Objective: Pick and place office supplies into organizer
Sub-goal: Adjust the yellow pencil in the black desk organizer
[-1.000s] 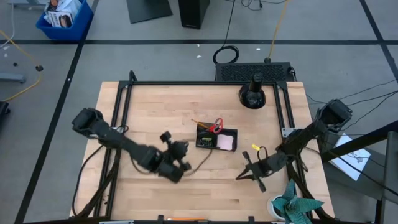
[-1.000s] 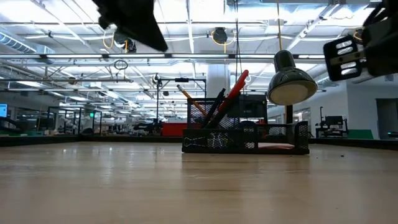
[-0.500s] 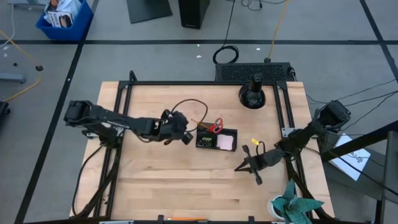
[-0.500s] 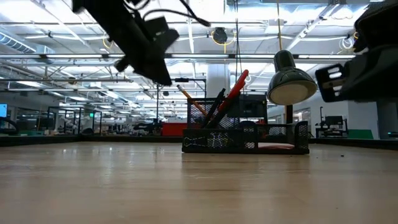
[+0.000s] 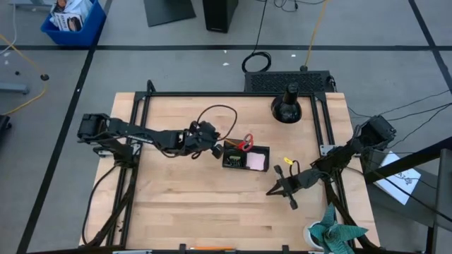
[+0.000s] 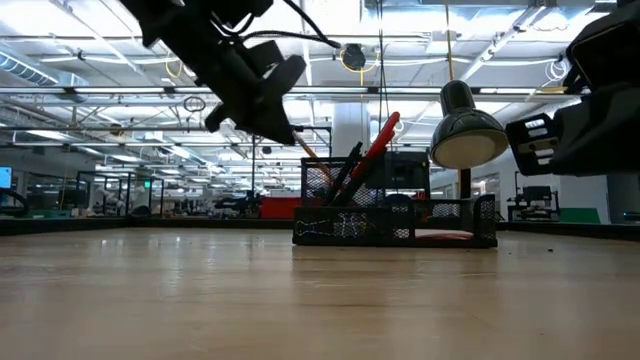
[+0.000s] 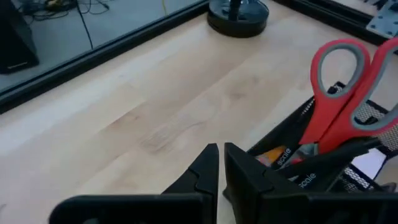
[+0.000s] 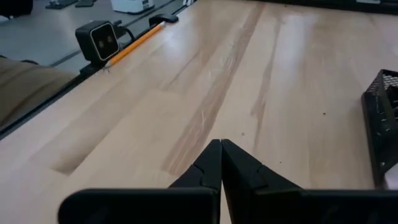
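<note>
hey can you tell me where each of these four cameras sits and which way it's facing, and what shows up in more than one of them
High view: above the table, looking straight down; both arms show, left gripper beside the organizer, right gripper lower right.
Low view: at table-top height, looking level at the organizer; both arms enter from above.
Left wrist view: on the left arm, facing the red-handled scissors; its own shut fingers show.
Right wrist view: on the right arm, looking across bare table; its shut fingers show.
Shared: scissors and lamp appear in the high, low and left wrist views.
</note>
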Motion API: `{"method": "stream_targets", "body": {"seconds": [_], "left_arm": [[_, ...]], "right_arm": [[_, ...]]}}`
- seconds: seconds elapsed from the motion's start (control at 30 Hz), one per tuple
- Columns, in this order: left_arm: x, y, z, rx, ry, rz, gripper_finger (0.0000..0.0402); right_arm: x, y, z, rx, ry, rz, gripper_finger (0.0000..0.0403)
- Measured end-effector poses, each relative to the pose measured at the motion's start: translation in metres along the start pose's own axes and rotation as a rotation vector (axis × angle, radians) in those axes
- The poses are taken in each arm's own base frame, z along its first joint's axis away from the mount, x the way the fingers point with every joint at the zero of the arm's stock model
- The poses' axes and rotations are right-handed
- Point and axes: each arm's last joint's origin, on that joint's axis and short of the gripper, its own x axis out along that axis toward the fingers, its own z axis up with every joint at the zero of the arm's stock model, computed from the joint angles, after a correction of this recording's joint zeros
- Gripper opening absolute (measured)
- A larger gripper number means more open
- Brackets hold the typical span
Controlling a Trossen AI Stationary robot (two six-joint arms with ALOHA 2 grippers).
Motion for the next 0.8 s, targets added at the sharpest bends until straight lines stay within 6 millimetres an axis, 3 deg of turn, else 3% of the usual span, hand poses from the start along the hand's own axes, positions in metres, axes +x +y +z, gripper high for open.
{"method": "stream_targets", "body": {"seconds": [0.17, 0.53, 0.8], "left_arm": [[0.009, -0.001, -0.005, 0.032, -0.007, 0.047, 0.0030], [0.011, -0.009, 0.010, -0.067, -0.086, -0.098, 0.0030], [0.044, -0.039, 0.009, -0.046, -0.052, -0.151, 0.0030]], "right_arm": [[0.000, 0.000, 0.001, 0.003, -0.014, -0.001, 0.0000], [0.001, -0.005, 0.003, -0.008, -0.023, -0.024, 0.0000], [0.001, -0.010, 0.007, 0.002, -0.067, -0.044, 0.0000]]}}
